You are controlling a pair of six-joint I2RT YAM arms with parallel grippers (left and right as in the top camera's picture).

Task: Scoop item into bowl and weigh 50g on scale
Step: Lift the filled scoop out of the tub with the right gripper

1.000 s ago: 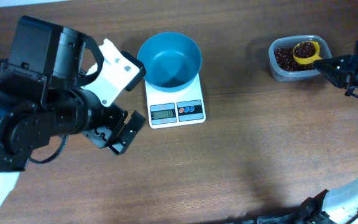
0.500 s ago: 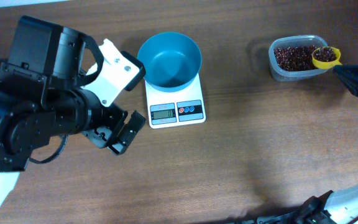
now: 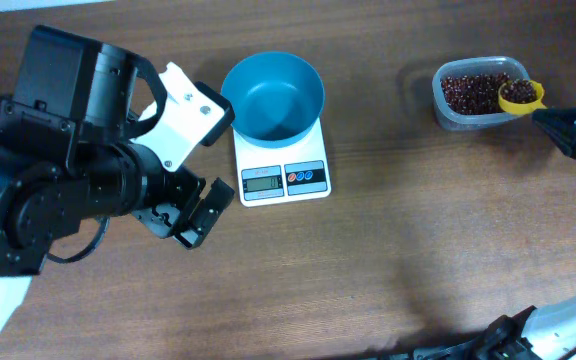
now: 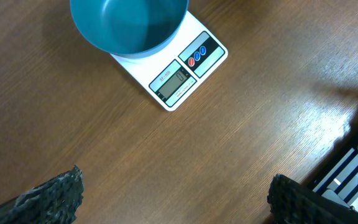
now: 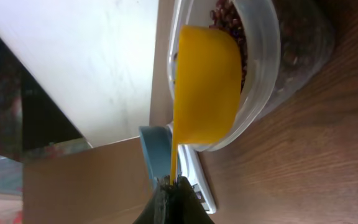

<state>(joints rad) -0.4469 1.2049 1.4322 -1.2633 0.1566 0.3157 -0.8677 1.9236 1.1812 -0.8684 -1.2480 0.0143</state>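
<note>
1. The beans [image 3: 473, 92] lie in the tub [image 3: 446, 112] at the far right of the table [image 3: 388, 260]. None are in the bowl [image 3: 273, 97], which looks empty.
2. The scoop [image 3: 520, 95] hangs over the tub's right rim. The right wrist view shows only its underside [image 5: 207, 87], against the tub wall [image 5: 263, 68]. The overhead view shows that it is full of beans.
3. The right gripper [image 3: 542, 114] is clamped tight on the scoop's thin handle, with the jaws together around it.
4. The bowl sits on the scale [image 3: 283, 180], well apart from the tub. The display [image 4: 174, 82] faces us, and it reads 0.
5. The left gripper [image 3: 184, 218] hovers just left of the scale with its fingers spread wide, holding nothing.
6. We judge the step in hand to be lifting a scoopful clear of the tub.
7. To do it well, we should:
   - raise the scoop above the rim before moving sideways, so it does not catch the tub;
   - keep the cup level across the bare table, since round glossy beans would roll off easily;
   - tip slowly over the bowl's middle without pressing on the bowl;
   - add less as the reading nears the target.
</note>
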